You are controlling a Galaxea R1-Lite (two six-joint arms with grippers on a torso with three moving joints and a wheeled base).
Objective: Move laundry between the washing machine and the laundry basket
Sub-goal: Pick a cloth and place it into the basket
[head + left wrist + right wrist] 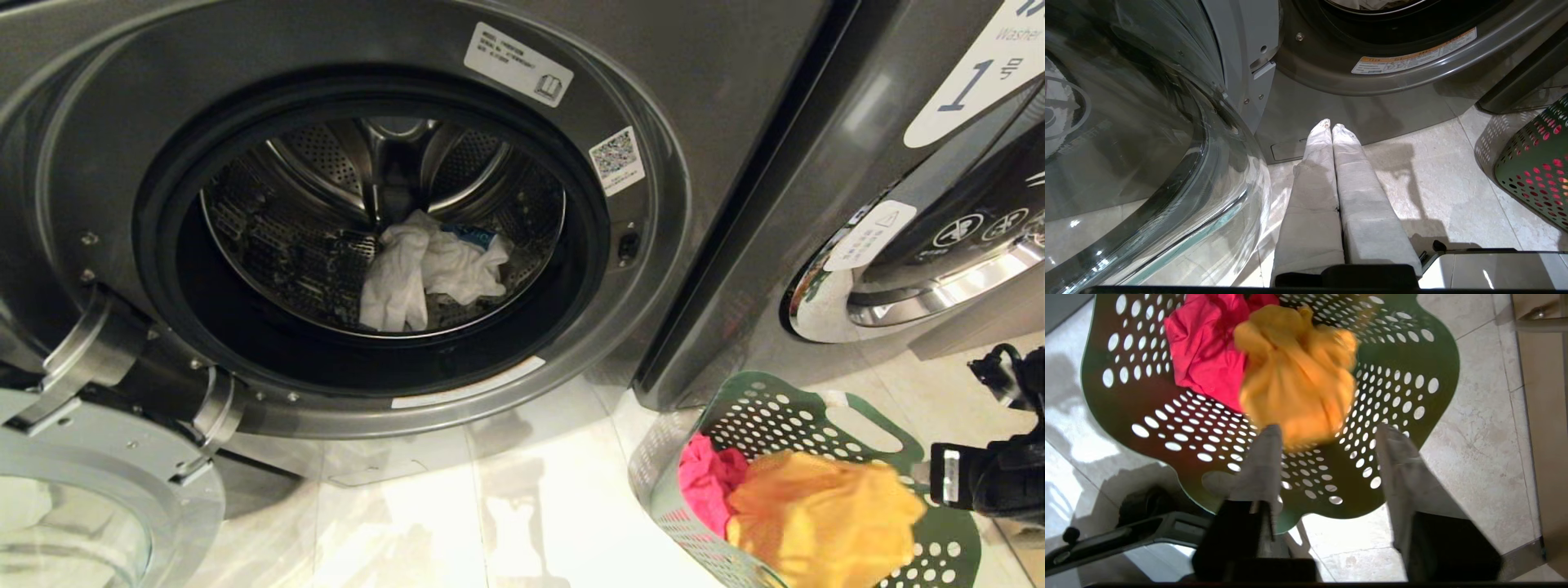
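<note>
Head view: washing machine (343,220) door open, white laundry (429,273) lying in drum; green laundry basket (784,416) on floor at right w/ pink cloth (706,482) & yellow cloth (824,514); neighbouring machine's label reads "1". Left wrist: left hand (1331,125) shut, empty, above floor beside glass door (1147,143). Right wrist: right hand (1327,435) open over basket, yellow cloth blurred just beyond fingertips, not gripped.

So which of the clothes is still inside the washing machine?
The white cloth. It lies alone in the washing machine drum, while the pink cloth and the yellow cloth sit in the green laundry basket on the floor.
</note>
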